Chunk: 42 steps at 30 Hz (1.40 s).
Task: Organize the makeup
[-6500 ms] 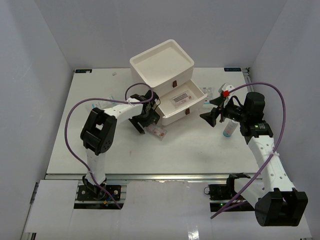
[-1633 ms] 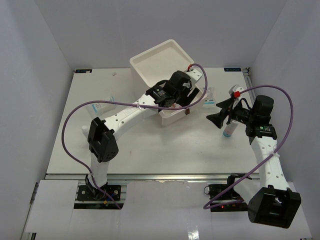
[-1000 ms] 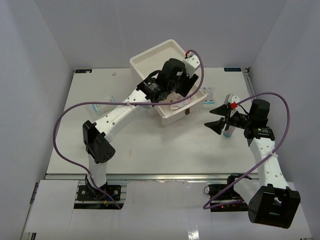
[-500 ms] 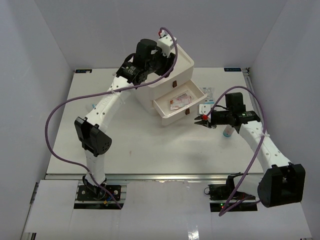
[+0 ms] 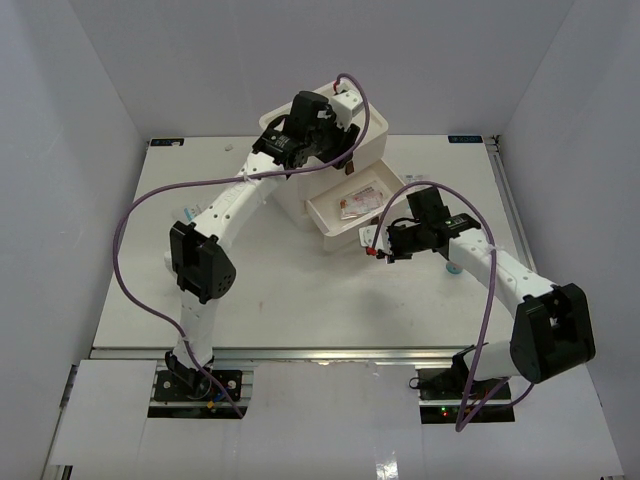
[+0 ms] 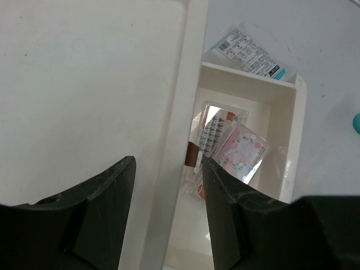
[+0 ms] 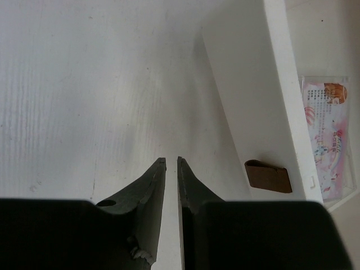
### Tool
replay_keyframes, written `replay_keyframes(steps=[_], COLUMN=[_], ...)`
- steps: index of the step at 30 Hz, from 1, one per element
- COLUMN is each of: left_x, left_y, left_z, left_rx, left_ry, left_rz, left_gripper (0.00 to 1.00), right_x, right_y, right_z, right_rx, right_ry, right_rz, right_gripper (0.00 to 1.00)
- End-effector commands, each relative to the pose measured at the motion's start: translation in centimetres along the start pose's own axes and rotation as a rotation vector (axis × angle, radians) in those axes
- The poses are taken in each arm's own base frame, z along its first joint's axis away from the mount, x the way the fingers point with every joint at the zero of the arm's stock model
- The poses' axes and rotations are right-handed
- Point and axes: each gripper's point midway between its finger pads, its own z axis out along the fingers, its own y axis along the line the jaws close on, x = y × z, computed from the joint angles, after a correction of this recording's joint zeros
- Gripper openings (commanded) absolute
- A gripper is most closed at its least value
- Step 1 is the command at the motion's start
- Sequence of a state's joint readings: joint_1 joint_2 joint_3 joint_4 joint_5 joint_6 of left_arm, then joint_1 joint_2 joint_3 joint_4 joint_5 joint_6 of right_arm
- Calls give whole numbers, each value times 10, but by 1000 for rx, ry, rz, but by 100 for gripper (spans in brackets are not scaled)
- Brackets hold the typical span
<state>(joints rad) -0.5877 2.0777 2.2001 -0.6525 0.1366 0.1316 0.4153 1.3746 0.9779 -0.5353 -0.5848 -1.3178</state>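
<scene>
The cream three-drawer box (image 5: 372, 128) stands at the back of the table with one drawer (image 5: 335, 226) pulled out. In that drawer lies the flat clear case with pink inside (image 5: 362, 200) (image 6: 239, 152) (image 7: 329, 140). My left gripper (image 5: 300, 140) (image 6: 167, 160) hovers open above the box, its fingers on either side of the top rim. My right gripper (image 5: 372, 245) (image 7: 171, 160) is above the table just in front of the drawer's front wall, beside its brown pull tab (image 7: 268, 175). Its fingers are almost together and hold nothing. A clear packet printed white and blue (image 6: 247, 53) lies beyond the drawer.
A small white-and-blue bottle (image 5: 453, 268) peeks out from under my right arm, and its teal end (image 6: 357, 122) shows at the edge of the left wrist view. Purple cables loop over both arms. Grey walls enclose the white table (image 5: 250, 290) on three sides.
My left gripper has lifted out of the drawer and moved back over the box top. My right gripper has swung left from the bottle to the drawer front and closed.
</scene>
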Motion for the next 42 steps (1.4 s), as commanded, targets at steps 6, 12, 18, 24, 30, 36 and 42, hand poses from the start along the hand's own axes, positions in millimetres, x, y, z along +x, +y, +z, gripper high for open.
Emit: replay_keyframes(steps=[6, 12, 18, 24, 30, 36, 42], left_x=[6, 20, 36, 56, 65, 75, 79], left_y=[6, 5, -5, -14, -21, -24, -28], left_z=[0, 4, 10, 17, 22, 24, 26], left_rx=[12, 18, 71, 124, 157, 176, 193], left_ry=[12, 45, 80, 128, 148, 169, 178], left_rz=[10, 12, 6, -2, -14, -26, -38], left_gripper=[60, 50, 43, 40, 39, 38, 38], right_x=[7, 17, 18, 2, -15, -17, -16], right_y=[-25, -36, -70, -138, -188, -206, -230], right_z=[8, 20, 38, 48, 48, 40, 38], right_rx=[47, 70, 151, 353, 469, 548, 618], right_ry=[47, 78, 145, 174, 153, 172, 196], right_rz=[-60, -86, -145, -151, -108, -133, -156], right_gripper=[20, 20, 18, 19, 20, 20, 25])
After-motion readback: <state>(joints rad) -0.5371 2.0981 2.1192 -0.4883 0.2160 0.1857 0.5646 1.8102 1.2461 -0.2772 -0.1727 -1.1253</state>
